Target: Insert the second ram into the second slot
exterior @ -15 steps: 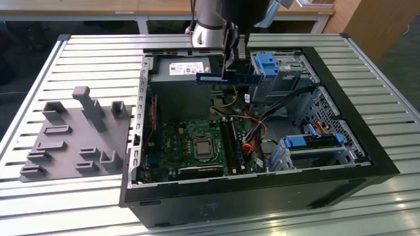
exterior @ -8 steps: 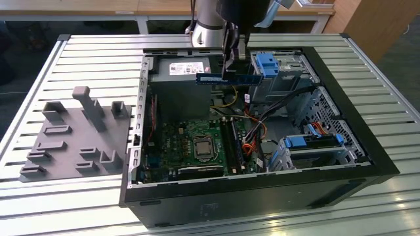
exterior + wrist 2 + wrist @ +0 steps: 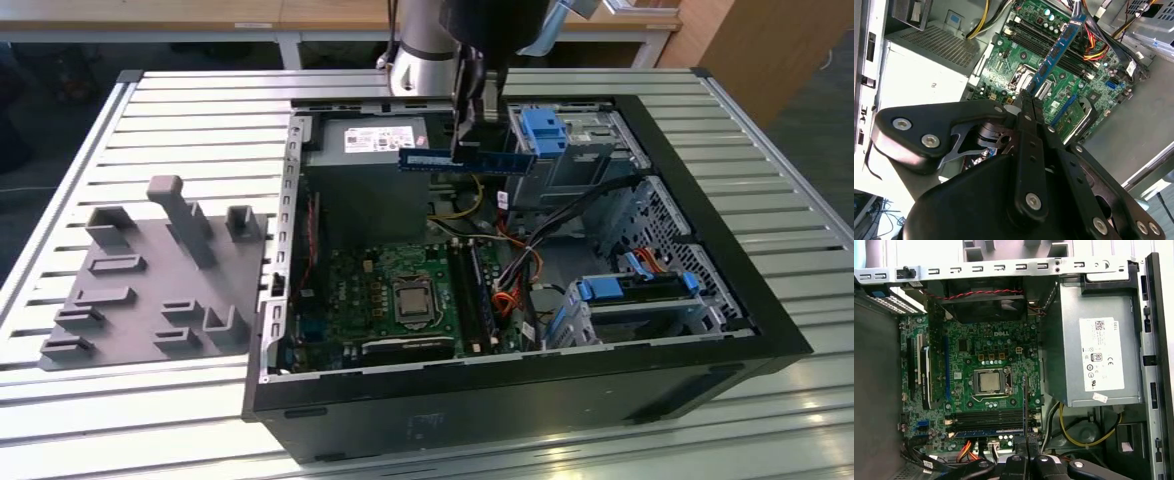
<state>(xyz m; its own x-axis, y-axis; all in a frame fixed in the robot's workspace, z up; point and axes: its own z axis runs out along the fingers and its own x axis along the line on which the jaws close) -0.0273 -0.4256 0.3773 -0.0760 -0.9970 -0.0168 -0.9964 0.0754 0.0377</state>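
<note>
My gripper (image 3: 471,148) is shut on the second ram (image 3: 467,160), a thin blue stick with a pale label. I hold it level above the open computer case, over the gap between the power supply and the motherboard (image 3: 387,290). In the second wrist view the stick (image 3: 1056,50) runs out from the fingertips (image 3: 1024,97) over the green board. In the first wrist view it shows edge-on (image 3: 1024,405), crossing the black memory slots (image 3: 986,417). Another blue stick (image 3: 986,431) sits in the row beside them.
The grey power supply (image 3: 374,140) fills the case's far corner. Drive bays with blue latches (image 3: 547,130) (image 3: 627,290) and loose cables (image 3: 514,250) lie toward the exterior view's right. The processor socket (image 3: 989,382) is mid-board. A grey holder (image 3: 147,285) lies on the slatted table.
</note>
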